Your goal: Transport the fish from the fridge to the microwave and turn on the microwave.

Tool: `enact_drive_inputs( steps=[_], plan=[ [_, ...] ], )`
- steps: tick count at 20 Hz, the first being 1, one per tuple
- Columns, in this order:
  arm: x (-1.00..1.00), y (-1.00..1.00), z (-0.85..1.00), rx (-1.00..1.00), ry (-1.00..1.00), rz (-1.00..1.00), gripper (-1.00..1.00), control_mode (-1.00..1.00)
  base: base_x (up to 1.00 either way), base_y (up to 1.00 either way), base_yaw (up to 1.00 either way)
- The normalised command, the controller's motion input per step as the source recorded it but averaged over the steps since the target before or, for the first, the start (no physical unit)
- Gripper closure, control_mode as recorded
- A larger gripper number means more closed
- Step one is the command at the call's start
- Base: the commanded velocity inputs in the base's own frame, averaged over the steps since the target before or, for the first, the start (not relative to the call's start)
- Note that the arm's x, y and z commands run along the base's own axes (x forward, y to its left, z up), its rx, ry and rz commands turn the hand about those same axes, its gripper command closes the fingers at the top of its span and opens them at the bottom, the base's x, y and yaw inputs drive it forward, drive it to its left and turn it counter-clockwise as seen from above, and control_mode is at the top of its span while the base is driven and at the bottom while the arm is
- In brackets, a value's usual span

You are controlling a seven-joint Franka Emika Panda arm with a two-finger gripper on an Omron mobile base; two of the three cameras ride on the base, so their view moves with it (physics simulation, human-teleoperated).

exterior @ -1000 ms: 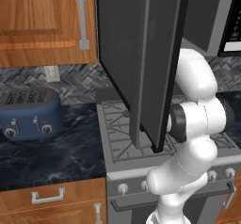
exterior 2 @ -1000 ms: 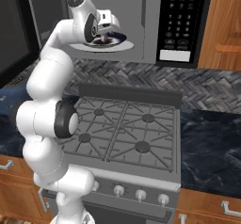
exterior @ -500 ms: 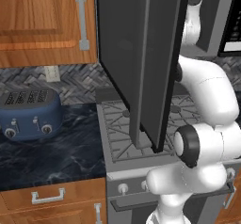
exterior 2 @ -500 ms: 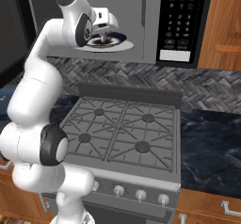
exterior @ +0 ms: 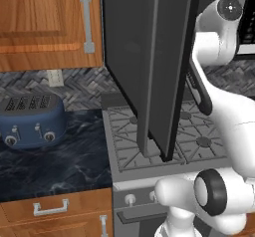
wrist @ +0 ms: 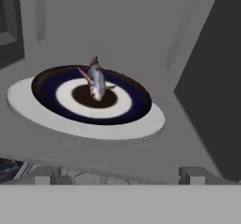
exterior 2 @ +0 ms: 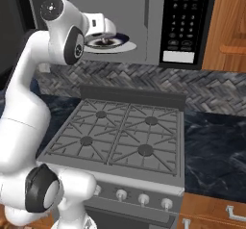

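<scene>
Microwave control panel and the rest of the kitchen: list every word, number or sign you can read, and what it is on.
None can be read.
Microwave control panel: rows of small white marks, too small and blurred to read.
Pale display strip under them: blank.
Toaster, stove knobs: no lettering visible.

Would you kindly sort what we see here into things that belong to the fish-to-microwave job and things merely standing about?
Belongs to the job:
- fish, lying on the turntable plate
- microwave, door open
- tool, open

Standing about:
- blue toaster
- stove
- wooden cupboard
</scene>
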Motion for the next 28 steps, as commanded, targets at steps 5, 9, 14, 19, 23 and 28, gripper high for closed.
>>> enact_drive_inputs(
  steps=[5, 9, 14, 19, 23, 28],
  plan=[
    [-0.59, 0.0, 0.05, 0.0, -0.17, 0.0, -1.0, -1.0, 0.0, 0.0, 0.0],
    [-0.61, 0.0, 0.04, 0.0, -0.09, 0.0, -1.0, -1.0, 0.0, 0.0, 0.0],
    [-0.6, 0.0, 0.03, 0.0, -0.03, 0.0, -1.0, -1.0, 0.0, 0.0, 0.0],
    [-0.63, 0.0, 0.0, 0.0, -0.01, 0.0, 1.0, -1.0, 0.0, 0.0, 0.0],
    [-0.57, 0.0, 0.0, 0.0, 0.0, 0.0, 1.0, -1.0, 0.0, 0.0, 0.0],
    [-0.65, 0.0, 0.0, 0.0, -0.07, 0.0, 1.0, -1.0, 0.0, 0.0, 0.0]
  ],
)
